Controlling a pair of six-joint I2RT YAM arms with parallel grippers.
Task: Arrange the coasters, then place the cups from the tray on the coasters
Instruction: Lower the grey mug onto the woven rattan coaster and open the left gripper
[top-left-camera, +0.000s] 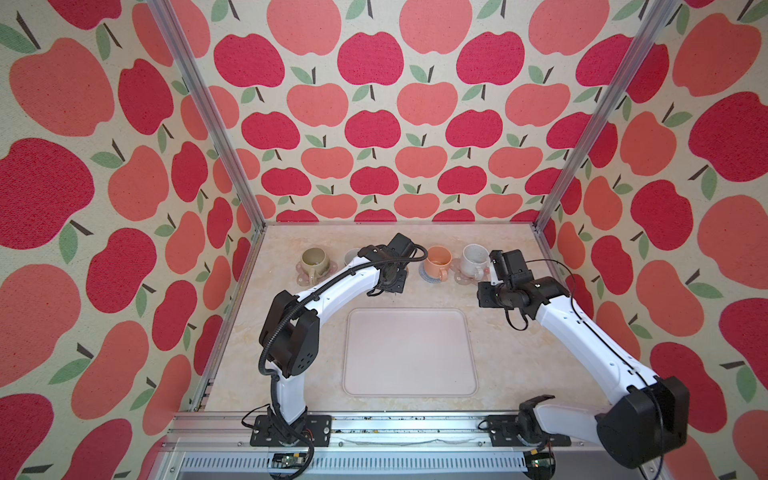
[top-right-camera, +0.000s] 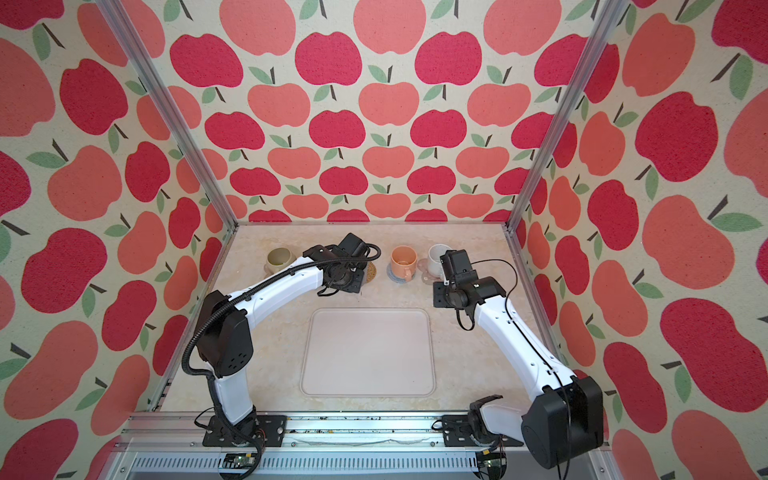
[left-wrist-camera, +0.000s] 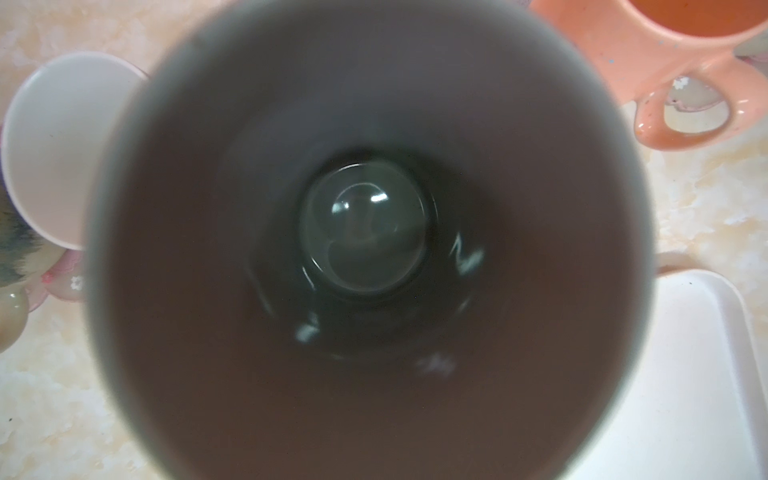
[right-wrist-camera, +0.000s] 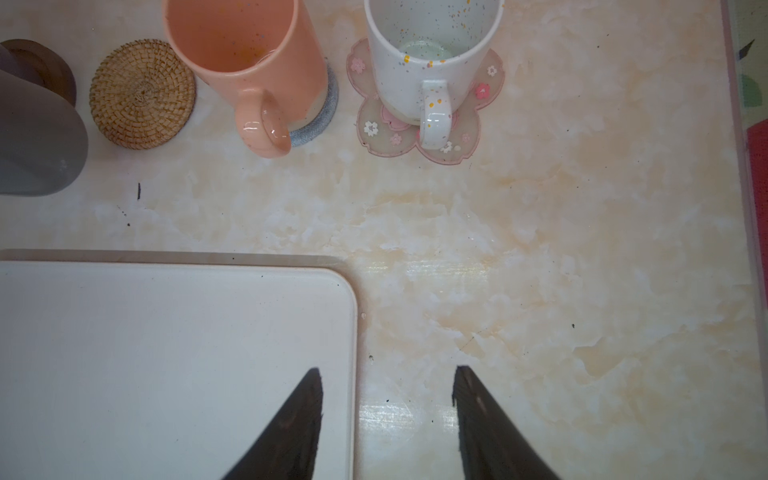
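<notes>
The left end effector (top-left-camera: 390, 284) is clenched, seemingly on the tall dark grey mug (right-wrist-camera: 37, 137), whose open mouth fills its wrist view, upright beyond the bare pale grey-white rectangular tray (top-left-camera: 409, 353). The vacant tan woven rattan round coaster (right-wrist-camera: 141, 93) lies just beside that mug, toward the peach-orange mug (right-wrist-camera: 245, 62), so this arm is far nearer. The right end effector (right-wrist-camera: 386, 370) hangs released and empty over the tray's corner.
</notes>
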